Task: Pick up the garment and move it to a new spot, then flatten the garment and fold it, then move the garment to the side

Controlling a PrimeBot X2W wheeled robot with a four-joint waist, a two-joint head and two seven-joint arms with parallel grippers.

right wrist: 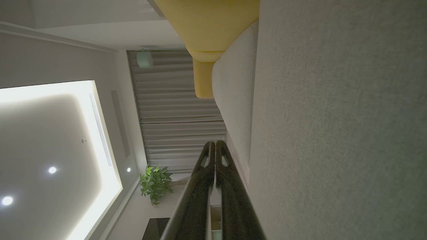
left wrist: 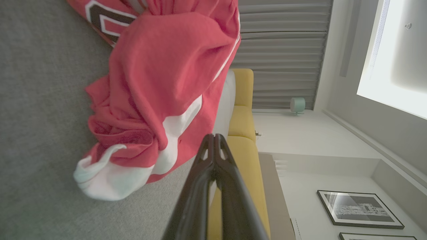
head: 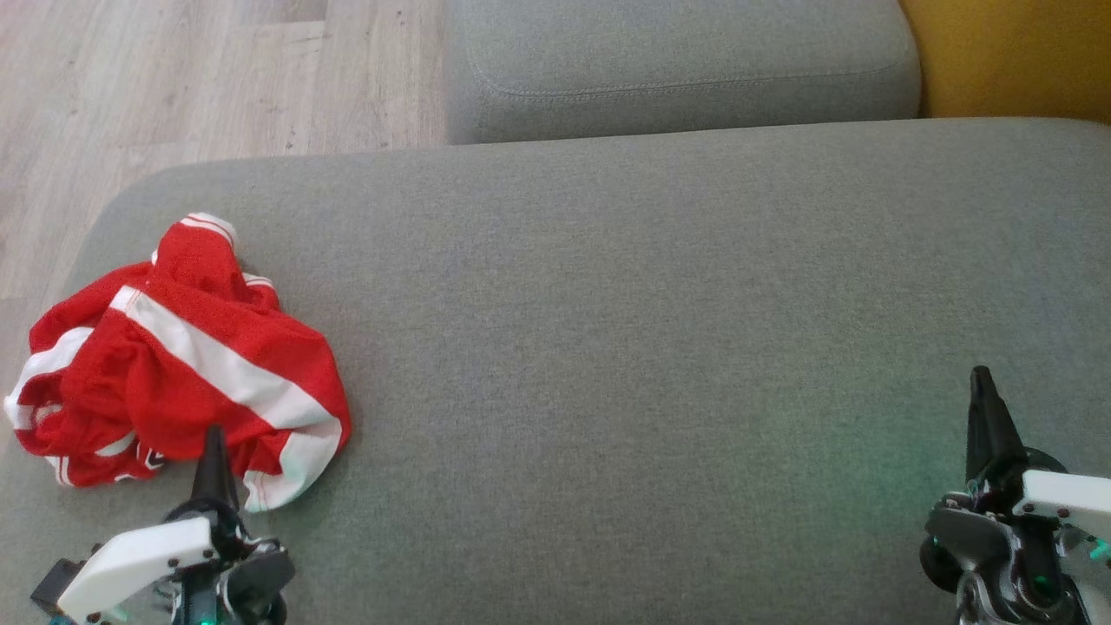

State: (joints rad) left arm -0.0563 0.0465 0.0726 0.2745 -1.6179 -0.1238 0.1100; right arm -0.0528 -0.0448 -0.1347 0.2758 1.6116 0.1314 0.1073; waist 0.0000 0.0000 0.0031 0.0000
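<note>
The garment [head: 178, 360] is a red jersey with white stripes, crumpled in a heap at the left end of the grey sofa seat [head: 651, 330]. In the left wrist view the garment [left wrist: 160, 90] bulges just ahead of the fingers. My left gripper [head: 213, 444] is shut with nothing in it, its tips over the heap's near edge. The same gripper [left wrist: 213, 137] shows its two dark fingers pressed together. My right gripper [head: 982, 378] is shut and empty at the lower right, far from the garment. Its joined fingers [right wrist: 215, 144] lie beside the grey cushion.
A grey back cushion [head: 677, 65] stands behind the seat, with a yellow cushion [head: 1007, 56] at the far right. Wooden floor [head: 174, 78] lies beyond the seat's left edge. The wide middle and right of the seat is bare fabric.
</note>
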